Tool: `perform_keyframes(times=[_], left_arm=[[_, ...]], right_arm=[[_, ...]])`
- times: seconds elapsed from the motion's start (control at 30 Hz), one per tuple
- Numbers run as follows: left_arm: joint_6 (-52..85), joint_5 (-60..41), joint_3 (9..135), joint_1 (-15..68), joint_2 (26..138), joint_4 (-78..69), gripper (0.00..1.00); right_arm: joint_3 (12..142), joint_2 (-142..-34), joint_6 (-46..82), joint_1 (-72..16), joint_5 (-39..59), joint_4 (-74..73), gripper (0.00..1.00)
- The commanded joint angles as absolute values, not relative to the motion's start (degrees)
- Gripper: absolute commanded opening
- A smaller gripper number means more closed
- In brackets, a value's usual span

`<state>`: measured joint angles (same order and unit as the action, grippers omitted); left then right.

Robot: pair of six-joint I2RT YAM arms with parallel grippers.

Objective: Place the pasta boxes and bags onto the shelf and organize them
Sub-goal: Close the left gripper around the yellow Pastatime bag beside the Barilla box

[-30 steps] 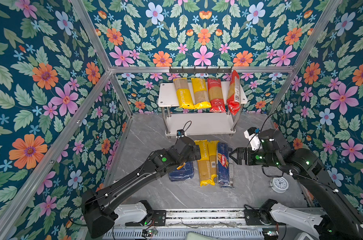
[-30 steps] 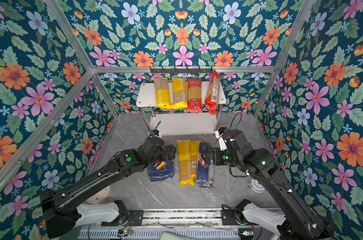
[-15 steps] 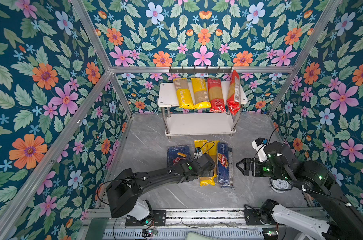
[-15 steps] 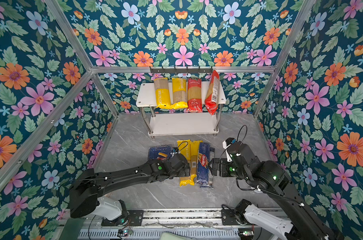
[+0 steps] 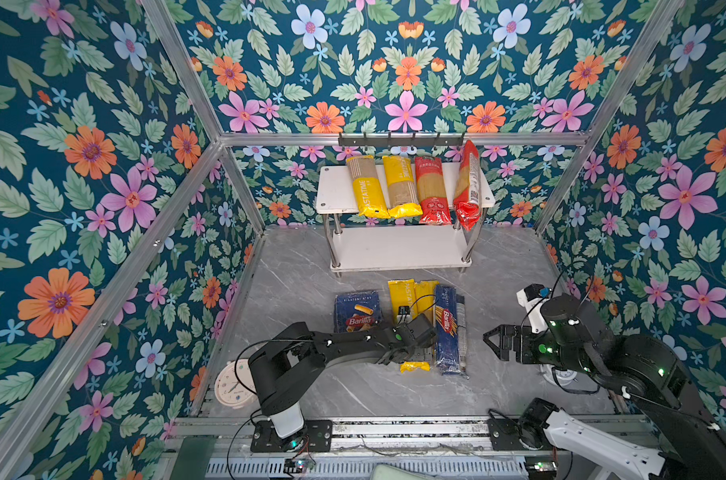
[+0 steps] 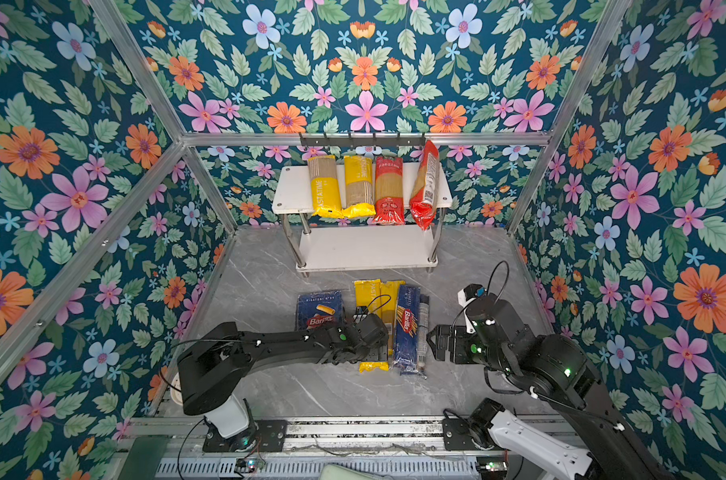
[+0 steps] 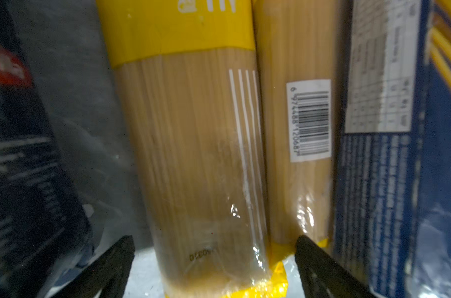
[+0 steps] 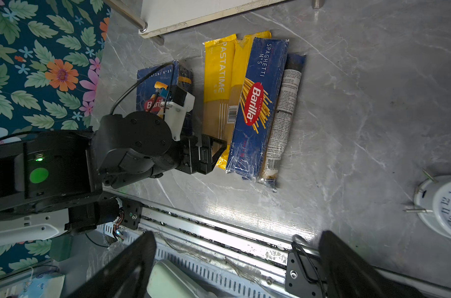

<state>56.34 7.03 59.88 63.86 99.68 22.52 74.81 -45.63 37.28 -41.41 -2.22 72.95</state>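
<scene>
The white two-tier shelf (image 5: 398, 249) stands at the back, with two yellow bags (image 5: 367, 189) and two red bags (image 5: 431, 191) on its top board. On the floor in front lie the blue Barilla pasta box (image 5: 355, 309), two yellow bags (image 5: 402, 295), a blue Barilla spaghetti bag (image 5: 446, 328) and a clear bag (image 5: 461, 328). My left gripper (image 7: 215, 247) is open and low, and it straddles the near end of the left yellow bag (image 7: 193, 154). My right gripper (image 5: 492, 338) hangs open and empty to the right of the bags.
A black hook rail (image 5: 400, 139) runs above the shelf. One white clock (image 5: 232, 382) lies by the left arm's base and another (image 8: 446, 203) lies under the right arm. The metal mounting rail (image 5: 394, 428) borders the front, and floral walls close the sides.
My left gripper has moved from over the blue box rightward and down to the near end of the yellow bags. My right gripper has drawn back to the right, away from the bags.
</scene>
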Motion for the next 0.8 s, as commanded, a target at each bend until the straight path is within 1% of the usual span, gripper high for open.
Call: perform_keyframes(times=[0.0,0.3,0.53,0.77], left_arm=[[54.8,8.5,61.0,63.7,101.5,27.9,0.99],[54.0,7.9,59.2,62.6,102.7,27.4,0.99],[53.9,7.7,54.0,61.4,98.6,25.7,0.99],[53.8,9.0,53.0,61.4,97.3,25.2,0.99]], right_arm=[[74.8,-45.4,38.0,-41.4,-3.9,73.8,0.99],[75.4,-46.5,37.5,-41.5,-4.6,73.5,0.99],[76.6,-48.9,36.0,-41.5,-4.8,72.6,0.99],[77.6,-50.4,34.9,-41.5,-4.9,72.4,0.99]])
